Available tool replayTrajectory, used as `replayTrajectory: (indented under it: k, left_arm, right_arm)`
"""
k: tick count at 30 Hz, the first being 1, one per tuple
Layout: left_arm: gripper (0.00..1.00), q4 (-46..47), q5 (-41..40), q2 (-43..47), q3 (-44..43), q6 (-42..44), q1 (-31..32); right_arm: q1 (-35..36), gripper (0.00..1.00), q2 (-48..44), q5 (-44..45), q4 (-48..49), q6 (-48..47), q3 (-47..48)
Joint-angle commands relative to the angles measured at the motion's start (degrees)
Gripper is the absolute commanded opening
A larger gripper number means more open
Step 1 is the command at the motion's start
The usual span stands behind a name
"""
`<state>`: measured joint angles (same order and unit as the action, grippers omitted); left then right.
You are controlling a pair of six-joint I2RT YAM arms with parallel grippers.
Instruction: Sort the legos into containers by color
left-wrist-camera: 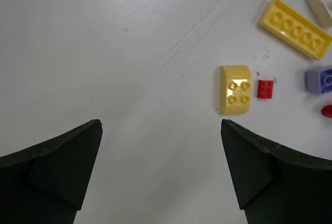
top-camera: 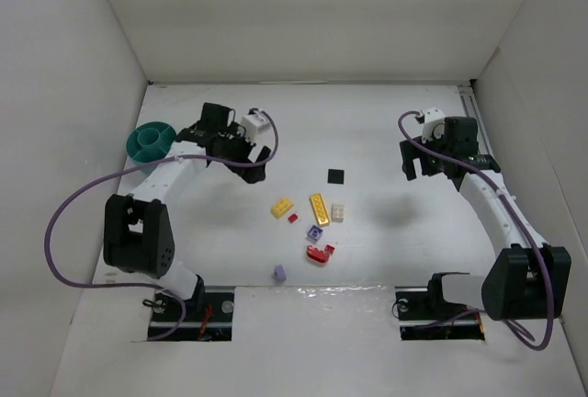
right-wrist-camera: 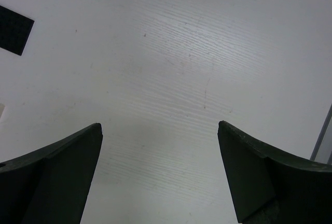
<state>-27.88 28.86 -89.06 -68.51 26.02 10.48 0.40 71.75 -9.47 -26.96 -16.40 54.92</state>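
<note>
While left claw (left-wrist-camera: 161, 123) and right claw (right-wrist-camera: 159, 124) hang released, centre left over rounded yellow plastic brick (left-wrist-camera: 235, 89), avoiding adjacent small red plastic brick (left-wrist-camera: 265, 88).

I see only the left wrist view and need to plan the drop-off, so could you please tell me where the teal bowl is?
Observer: The teal bowl sits near the left edge of the table, well apart from the loose legos.
Operator: Thank you. Are there bricks outside my frame?
Observer: Yes, a lilac brick lies alone, nearest the arm bases.
Operator: And the other arm?
Observer: The right gripper is open and holds nothing; the black square lies off to its left.
</note>
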Motion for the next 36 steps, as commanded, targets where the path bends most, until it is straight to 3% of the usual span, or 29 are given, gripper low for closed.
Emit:
replayTrajectory:
  k: [1,3,4,5,7,14,21,25,36]
  left_arm:
    - [1.0,-1.4,2.2,4.6,3.9,5.1,4.3]
    - [1.0,1.1,-1.1,6.1,7.1,4.0,8.2]
    - [0.95,2.4,-3.1,6.6,8.2,2.8,9.8]
    - [0.83,3.3,-5.6,7.1,9.2,-0.3,13.5]
    - [0.77,4.5,-8.6,7.7,11.7,-2.4,16.1]
    - [0.74,5.0,-10.3,8.9,15.7,-5.7,19.4]
    - [0.71,5.7,-16.7,3.5,10.0,-8.7,26.5]
    - [0.7,1.0,-21.3,-2.1,3.5,-11.1,30.4]
    - [0.52,-3.7,-27.4,-8.9,-2.5,-14.2,30.9]
  right_arm:
    - [0.7,0.97,-1.4,-0.3,-0.3,-1.4,0.5]
    - [0.7,0.97,-1.4,-0.3,-0.3,-1.4,0.5]
    - [0.7,0.97,-1.4,-0.3,-0.3,-1.4,0.5]
    - [0.7,0.97,-1.4,-0.3,-0.3,-1.4,0.5]
    - [0.7,0.97,-0.9,0.4,-0.3,-1.4,0.5]
    - [0.7,0.97,-0.9,0.4,-0.3,-0.7,0.5]
    - [0.7,0.97,0.2,-0.2,-0.3,-0.7,1.0]
    - [0.7,0.97,0.8,0.3,-0.3,-0.7,1.5]
    - [0.7,0.97,0.8,0.9,-0.3,-0.7,1.0]
